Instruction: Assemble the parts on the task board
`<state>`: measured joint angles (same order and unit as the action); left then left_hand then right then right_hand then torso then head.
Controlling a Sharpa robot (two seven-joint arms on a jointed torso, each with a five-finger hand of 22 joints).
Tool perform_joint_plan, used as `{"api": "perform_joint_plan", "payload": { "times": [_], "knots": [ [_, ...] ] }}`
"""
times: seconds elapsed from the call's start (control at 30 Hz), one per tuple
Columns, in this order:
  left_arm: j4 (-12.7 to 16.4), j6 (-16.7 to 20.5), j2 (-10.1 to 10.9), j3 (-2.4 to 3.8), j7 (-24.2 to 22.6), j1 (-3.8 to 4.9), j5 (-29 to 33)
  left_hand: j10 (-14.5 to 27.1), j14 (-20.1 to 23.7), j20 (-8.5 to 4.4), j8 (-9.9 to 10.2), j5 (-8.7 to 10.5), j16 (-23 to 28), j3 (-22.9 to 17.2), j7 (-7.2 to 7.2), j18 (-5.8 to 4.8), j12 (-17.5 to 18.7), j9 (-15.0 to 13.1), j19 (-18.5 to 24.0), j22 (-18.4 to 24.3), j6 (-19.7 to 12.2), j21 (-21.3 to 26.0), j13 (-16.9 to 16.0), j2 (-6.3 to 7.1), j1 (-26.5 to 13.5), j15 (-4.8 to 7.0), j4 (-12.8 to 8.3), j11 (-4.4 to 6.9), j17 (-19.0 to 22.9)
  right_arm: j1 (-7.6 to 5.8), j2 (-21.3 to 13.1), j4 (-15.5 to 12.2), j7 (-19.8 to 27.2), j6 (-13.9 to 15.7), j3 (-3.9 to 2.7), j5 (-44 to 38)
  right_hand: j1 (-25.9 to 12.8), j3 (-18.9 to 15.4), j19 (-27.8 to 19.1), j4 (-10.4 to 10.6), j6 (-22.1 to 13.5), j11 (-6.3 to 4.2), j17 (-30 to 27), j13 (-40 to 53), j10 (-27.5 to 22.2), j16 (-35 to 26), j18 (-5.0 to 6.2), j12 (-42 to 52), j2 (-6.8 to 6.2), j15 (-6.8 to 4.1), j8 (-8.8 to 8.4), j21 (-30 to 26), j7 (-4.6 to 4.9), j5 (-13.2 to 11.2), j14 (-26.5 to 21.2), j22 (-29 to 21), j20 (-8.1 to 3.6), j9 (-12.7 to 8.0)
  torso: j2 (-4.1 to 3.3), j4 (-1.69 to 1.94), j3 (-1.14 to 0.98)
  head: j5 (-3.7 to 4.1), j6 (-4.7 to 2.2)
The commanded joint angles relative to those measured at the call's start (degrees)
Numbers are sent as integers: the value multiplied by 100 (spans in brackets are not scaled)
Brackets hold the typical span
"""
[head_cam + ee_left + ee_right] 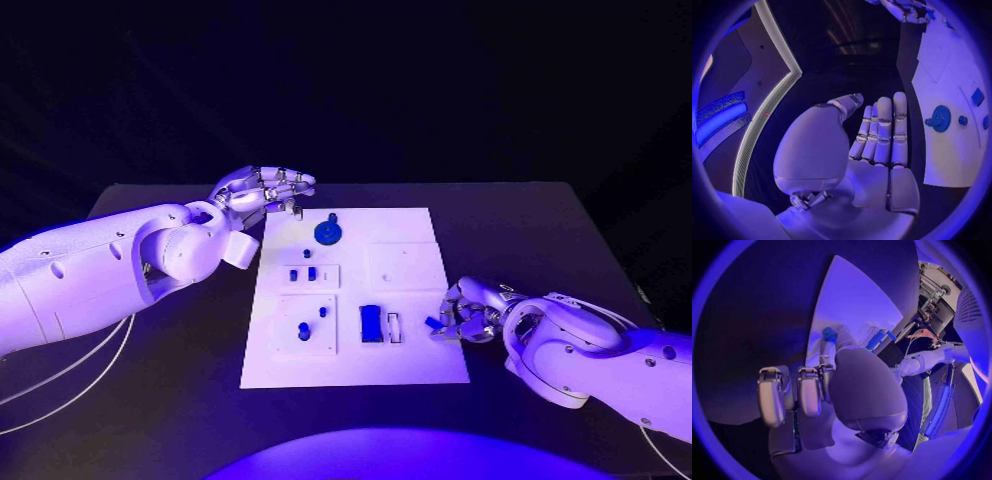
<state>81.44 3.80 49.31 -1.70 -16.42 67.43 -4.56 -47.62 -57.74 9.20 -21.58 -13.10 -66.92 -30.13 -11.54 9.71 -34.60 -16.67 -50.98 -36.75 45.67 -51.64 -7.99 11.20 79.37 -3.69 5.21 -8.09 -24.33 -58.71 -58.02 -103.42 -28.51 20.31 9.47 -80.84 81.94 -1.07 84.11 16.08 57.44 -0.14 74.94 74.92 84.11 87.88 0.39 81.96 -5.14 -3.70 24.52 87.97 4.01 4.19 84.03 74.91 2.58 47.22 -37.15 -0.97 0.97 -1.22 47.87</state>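
Observation:
The white task board (411, 360) lies mid-table. Near its far end stands a round blue gear (329, 232), the same gear (941, 118) appearing in the left wrist view. Two small blue pegs (303, 273) sit in a raised plate, more small parts (306, 328) lie nearer, and a blue block (372, 323) stands beside a slot. My left hand (267, 190) hovers at the board's far left corner, its fingers (882, 132) straight and holding nothing. At the board's right edge, my right hand (469, 312) pinches a small blue part (433, 322), which appears at its fingertips (829, 333).
The board (942, 60) lies on the black table (173, 400), with bare tabletop to either side and in front. A blank raised square (404, 265) sits on the board's right half. White cables (65, 390) trail under my left arm.

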Motion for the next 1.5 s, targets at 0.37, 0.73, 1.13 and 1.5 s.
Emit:
{"api": "perform_joint_plan", "payload": {
  "times": [0.37, 0.73, 1.13, 1.5],
  "knots": [
    [18, -99, -3, 4, -23, 3, 13, 33, 39, 7, -21, -18, 26, 2, -35, 84, -21, 9, -25, 6, -39, 37, 8, -30, 28, -20, 4, -9, 8, 65, -2, -117, -273, 81, 58, 163, 338, 1410, 543, 9, 125, -119, 907, 1033, 199, -19, -11, 2, -174, -102, -174, 68, -104, 915, 479, 1472, -101, -1348, 3, 3, 3, 13, -25],
    [17, -100, -10, 4, -15, 3, 13, 34, 40, 7, -22, -19, 25, -4, -36, 84, -24, 11, -26, 6, -42, 37, 11, -37, 33, -20, 2, -10, 9, -245, 27, -471, 116, 392, 50, 1287, -612, 3012, 538, -249, -12, -92, 901, 1057, 228, -26, -8, 16, -517, -89, -49, 54, -82, 1308, 479, 1468, -93, -988, 1, 0, 5, 18, -48],
    [22, -121, -20, 4, -3, 3, 12, 34, 40, 7, -22, -19, 25, -4, -36, 84, -24, 11, -26, 6, -42, 37, 11, -37, 33, -20, 2, -10, 9, -248, 393, -353, 161, 250, 51, 1728, -969, 3109, 534, -260, -17, -80, 904, 1060, 231, -26, -5, 13, -562, -79, -30, 41, -71, 1236, 480, 1465, -81, -924, -2, 4, 0, 25, -36],
    [27, -135, -12, 4, 12, 3, 11, 34, 40, 7, -22, -19, 25, -4, -36, 84, -24, 11, -26, 6, -42, 37, 11, -37, 33, -20, 2, -10, 9, -181, 593, -207, -5, 236, 52, 1627, -1522, 2898, 529, -126, 16, -62, 898, 1059, 231, -29, -2, 3, -618, -64, -41, 28, -53, 1003, 479, 1461, -69, -874, 1, -4, 1, 12, -20]
  ]
}}
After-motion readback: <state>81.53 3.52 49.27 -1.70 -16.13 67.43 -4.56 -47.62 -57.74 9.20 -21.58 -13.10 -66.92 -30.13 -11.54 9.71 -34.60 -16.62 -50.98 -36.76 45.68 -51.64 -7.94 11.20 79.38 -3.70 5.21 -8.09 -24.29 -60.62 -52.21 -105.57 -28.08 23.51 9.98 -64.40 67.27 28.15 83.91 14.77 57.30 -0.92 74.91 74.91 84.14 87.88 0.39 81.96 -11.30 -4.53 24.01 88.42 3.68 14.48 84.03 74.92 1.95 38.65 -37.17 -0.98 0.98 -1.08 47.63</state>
